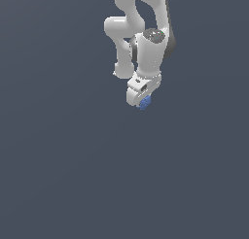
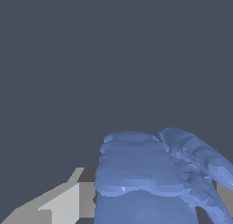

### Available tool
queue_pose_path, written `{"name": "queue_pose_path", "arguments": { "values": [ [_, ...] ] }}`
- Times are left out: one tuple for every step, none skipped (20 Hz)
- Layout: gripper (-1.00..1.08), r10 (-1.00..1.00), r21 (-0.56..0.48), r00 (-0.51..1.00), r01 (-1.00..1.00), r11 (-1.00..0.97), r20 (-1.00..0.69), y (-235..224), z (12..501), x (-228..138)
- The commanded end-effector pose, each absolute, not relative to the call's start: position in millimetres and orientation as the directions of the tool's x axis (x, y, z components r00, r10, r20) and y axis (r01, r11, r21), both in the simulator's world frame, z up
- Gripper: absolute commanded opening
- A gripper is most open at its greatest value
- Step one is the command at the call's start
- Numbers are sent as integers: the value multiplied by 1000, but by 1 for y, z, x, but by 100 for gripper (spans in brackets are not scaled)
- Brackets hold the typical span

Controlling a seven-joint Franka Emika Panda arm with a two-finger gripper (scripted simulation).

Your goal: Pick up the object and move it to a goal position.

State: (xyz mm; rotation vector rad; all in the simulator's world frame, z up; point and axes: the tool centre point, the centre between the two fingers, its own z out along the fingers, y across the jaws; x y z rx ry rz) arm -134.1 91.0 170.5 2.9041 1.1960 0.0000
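We have the object (image 1: 144, 103) sitting right at the tip of the gripper (image 1: 141, 100), not off to any side of it: in the exterior view only a small blue bit shows below the white hand, tucked under its lower end, and the arm (image 1: 141, 19) comes down to it from the top of the frame. In the wrist view the object (image 2: 150, 182) fills the near field as a lobed blue mass, with one grey finger (image 2: 61, 205) showing beside it and touching or nearly touching its flank; the other finger is mostly hidden behind the lobes. We judge the jaws to be closed on the lump, with no visible gap on the side we can see. Its long axis we cannot tell, since most of it is covered in one view and cropped in the other. We also cannot tell from the flat grey ground whether it is lifted or resting on the surface, as no shadow or edge shows. No goal marker is visible in either view, so which way we must carry it is not shown. Nothing else stands near the hand to block a move.
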Motion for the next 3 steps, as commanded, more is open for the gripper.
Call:
{"name": "queue_pose_path", "arguments": {
  "values": [
    [-100, 704, 1, 710, 704, -710, 0, 91, 173, -137],
    [-100, 704, 1, 710, 704, -710, 0, 91, 173, -137],
    [-100, 704, 0, 710, 704, -710, 0, 91, 173, -137]
  ]
}}
